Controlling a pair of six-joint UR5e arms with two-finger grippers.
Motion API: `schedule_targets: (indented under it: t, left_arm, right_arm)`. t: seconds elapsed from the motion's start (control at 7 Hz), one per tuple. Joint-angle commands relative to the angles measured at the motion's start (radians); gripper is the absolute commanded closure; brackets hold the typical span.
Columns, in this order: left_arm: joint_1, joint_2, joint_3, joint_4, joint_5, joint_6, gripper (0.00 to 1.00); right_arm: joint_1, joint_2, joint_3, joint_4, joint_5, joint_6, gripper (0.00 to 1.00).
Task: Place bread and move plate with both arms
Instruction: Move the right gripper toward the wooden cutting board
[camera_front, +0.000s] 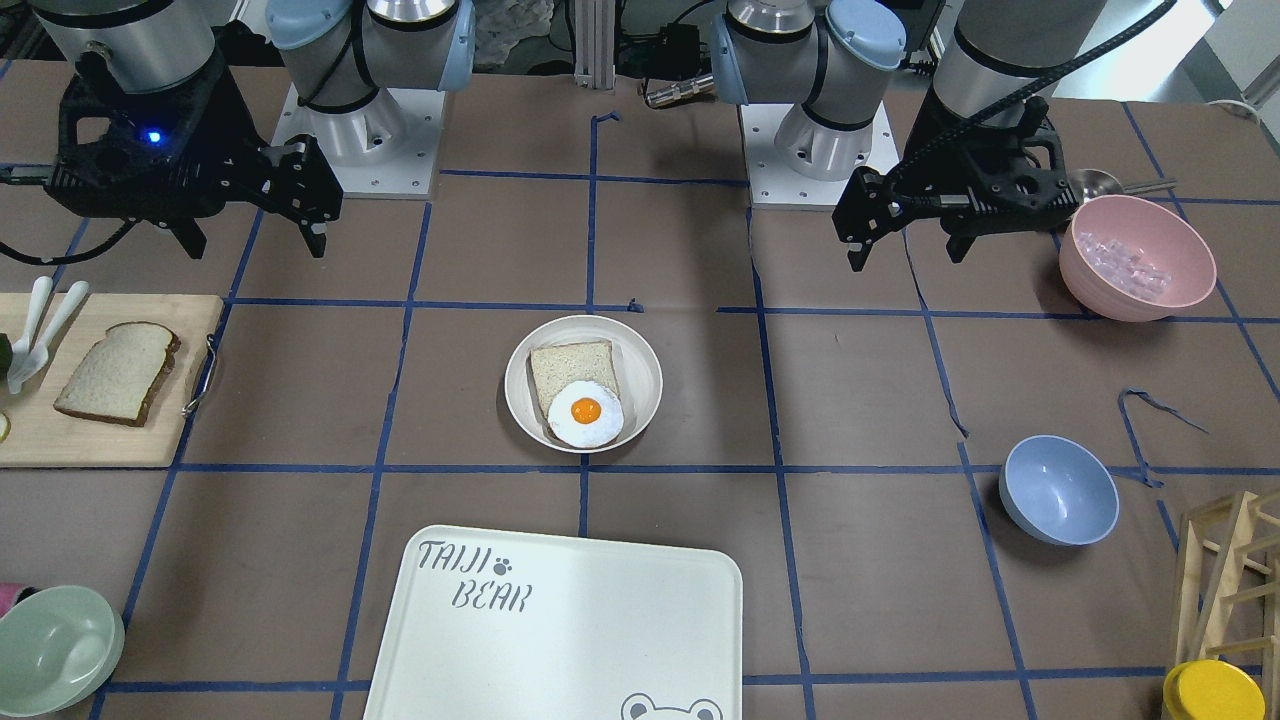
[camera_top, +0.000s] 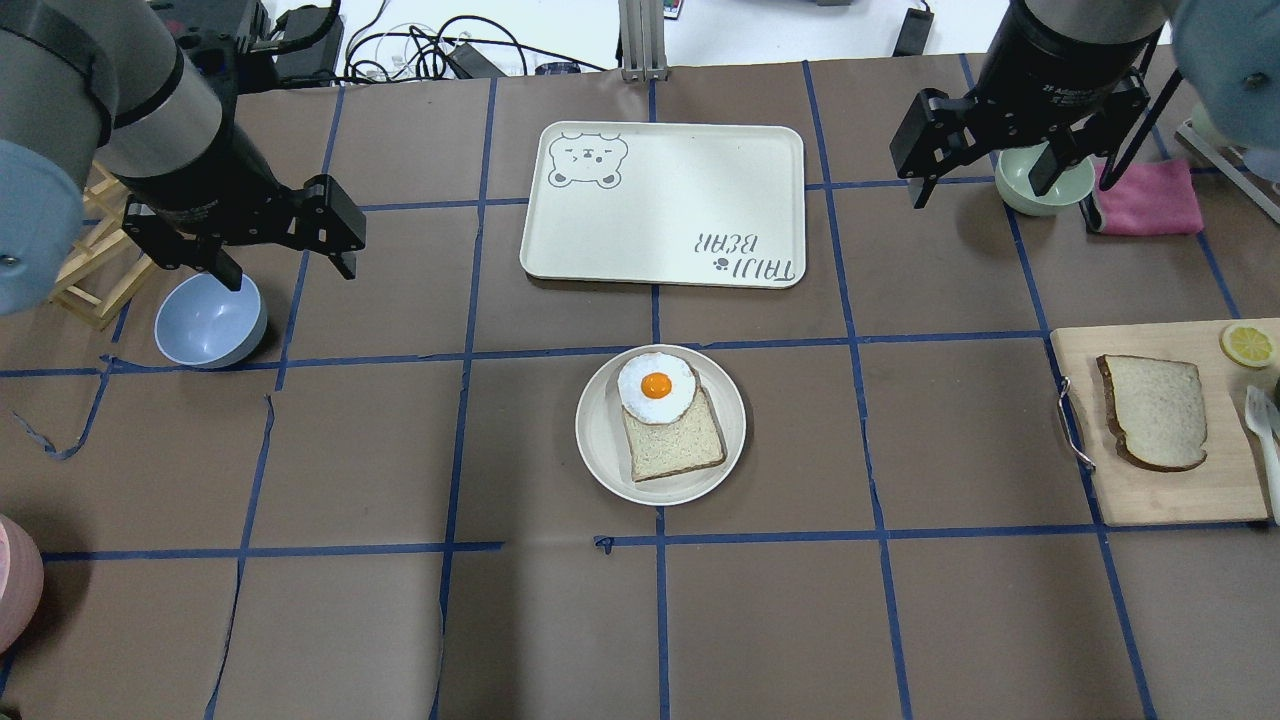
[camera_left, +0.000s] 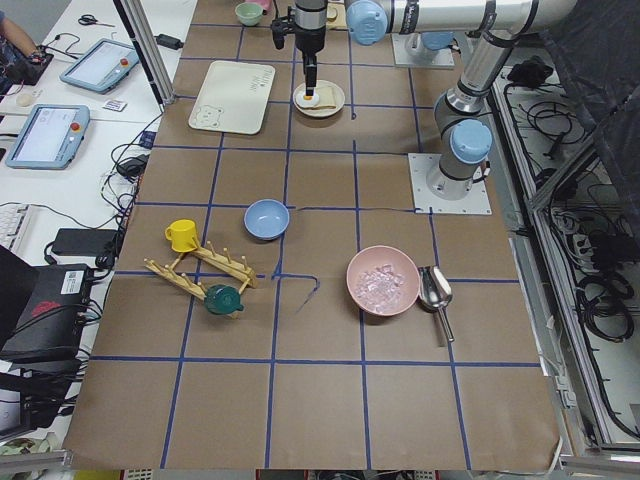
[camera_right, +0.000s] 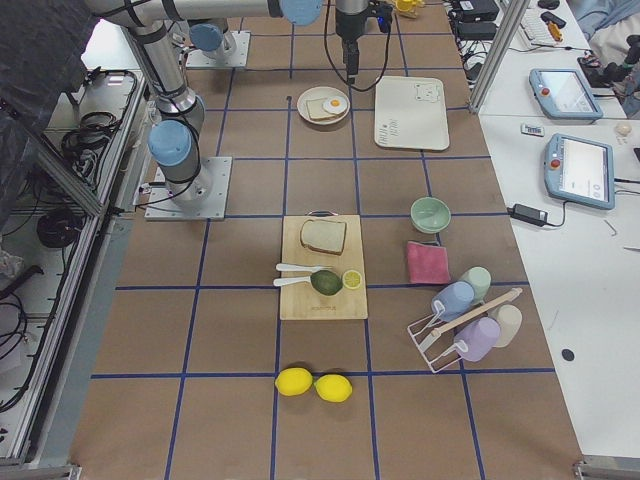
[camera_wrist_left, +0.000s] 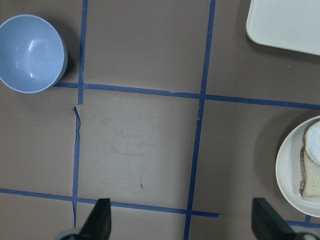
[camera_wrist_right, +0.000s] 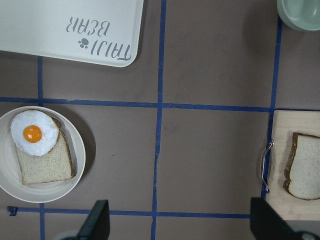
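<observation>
- The surface (camera_top: 350, 620) is brown and crossed by blue tape lines. Everything for the task sits on it, well spread out.
- The left arm (camera_top: 150, 120) hangs over the area near a blue bowl (camera_top: 205, 320). The right arm (camera_top: 1060, 60) hangs near a green bowl (camera_top: 1040, 185). Neither is close to the task's things.
- The white tray (camera_top: 660, 200) lies just beyond the plate on the side away from the robot, with nothing on it. It is probably where the plate will go, though that is only a guess.
- The wooden board (camera_top: 1150, 495) sits on the robot's right and carries the bread.
- The plate (camera_top: 592, 440) stands in the middle of the surface between the two arms, so moving it is not yet begun.
- The left gripper (camera_top: 290, 272) is spread wide and holds nothing.
- The right gripper (camera_top: 978, 190) is likewise wide apart and empty, and its wrist view shows the board's corner below and to one side.
- The bread (camera_top: 1155, 410), the dark-crusted slice, lies flat on the board, well apart from the plate. Placing it is not yet done.
- A squarer slice (camera_top: 675, 440) already lies in the plate.
- A fried egg (camera_top: 656, 386) rests on that slice, overlapping its far edge.
- As I judge it, both steps remain: the right arm fetches the bread first, then both arms carry the plate.
</observation>
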Motion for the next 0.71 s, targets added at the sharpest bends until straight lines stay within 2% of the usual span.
schedule_targets:
  t: [0.0, 0.57]
  left_arm:
    - [0.0, 0.0, 0.001, 0.002, 0.002, 0.0, 0.0]
    - [0.0, 0.001, 0.002, 0.002, 0.002, -0.001, 0.0]
  right_arm:
    - [-0.001, -0.018, -0.009, 0.04, 0.006, 0.008, 0.0]
    - [0.001, -0.015, 0.005, 0.049, 0.009, 0.007, 0.0]
